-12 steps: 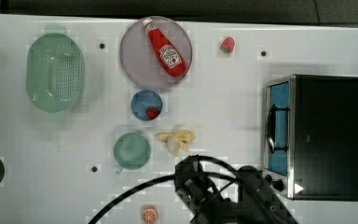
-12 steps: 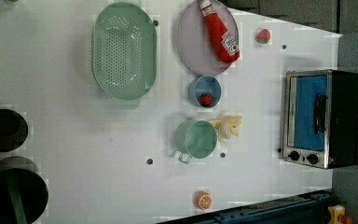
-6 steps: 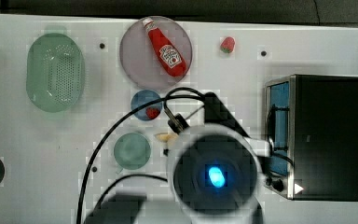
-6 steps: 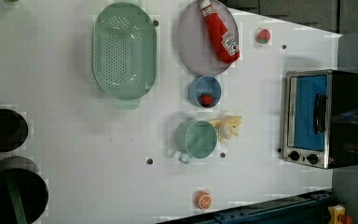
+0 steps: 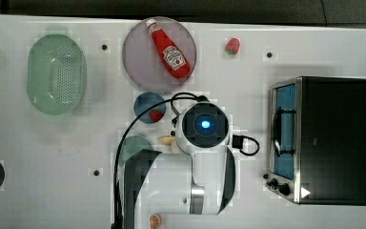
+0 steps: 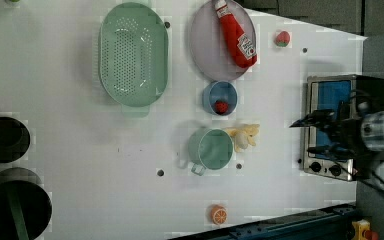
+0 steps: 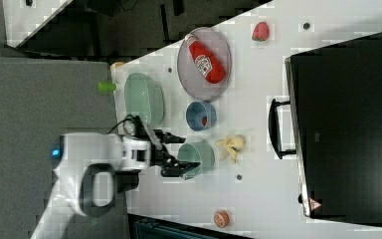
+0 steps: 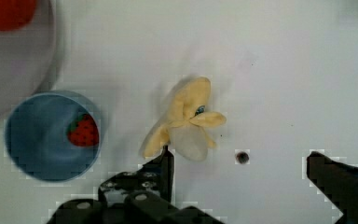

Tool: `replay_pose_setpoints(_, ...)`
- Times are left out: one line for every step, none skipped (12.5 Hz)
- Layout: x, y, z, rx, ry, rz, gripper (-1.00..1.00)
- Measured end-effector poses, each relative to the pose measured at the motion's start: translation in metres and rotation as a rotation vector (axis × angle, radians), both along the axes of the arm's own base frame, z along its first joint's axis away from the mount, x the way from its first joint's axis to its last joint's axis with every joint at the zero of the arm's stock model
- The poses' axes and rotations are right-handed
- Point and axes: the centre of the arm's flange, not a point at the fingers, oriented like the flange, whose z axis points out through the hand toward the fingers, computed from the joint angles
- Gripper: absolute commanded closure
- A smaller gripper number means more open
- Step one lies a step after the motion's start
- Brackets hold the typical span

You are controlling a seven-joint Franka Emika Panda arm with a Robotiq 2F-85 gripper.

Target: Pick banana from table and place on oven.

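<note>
My pincer (image 8: 240,179) hangs wide open and empty above the peeled toy banana (image 8: 186,121), which lies on the table (image 8: 284,70).

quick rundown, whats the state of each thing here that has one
gripper: open, empty, above the table
banana: peeled open, lying on the table
oven: door shut, top bare
blue bowl: upright, holds a strawberry
ketchup bottle: lying on the plate
green cup: upright, empty
colander: upright, empty
</note>
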Motion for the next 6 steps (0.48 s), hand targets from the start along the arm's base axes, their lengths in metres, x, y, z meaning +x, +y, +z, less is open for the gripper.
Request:
replay_pose_setpoints(-0.002, 0.006, -0.017, -0.005, -0.004, 0.015, -1.0)
replay_pose_setpoints(-0.004, 0.014, -0.033, -0.012, -0.034, 0.038, -1.0)
replay_pose_setpoints(-0.006, 0.018, -0.046, -0.022, -0.048, 0.06, -1.0)
replay_pose_setpoints(-0.007, 0.021, -0.061, -0.021, -0.053, 0.067, -1.0)
replay_pose_setpoints(-0.005, 0.024, -0.076, -0.019, -0.053, 0.072, -1.0)
replay_pose_setpoints(-0.002, 0.024, -0.097, -0.01, -0.054, 0.061, -1.0)
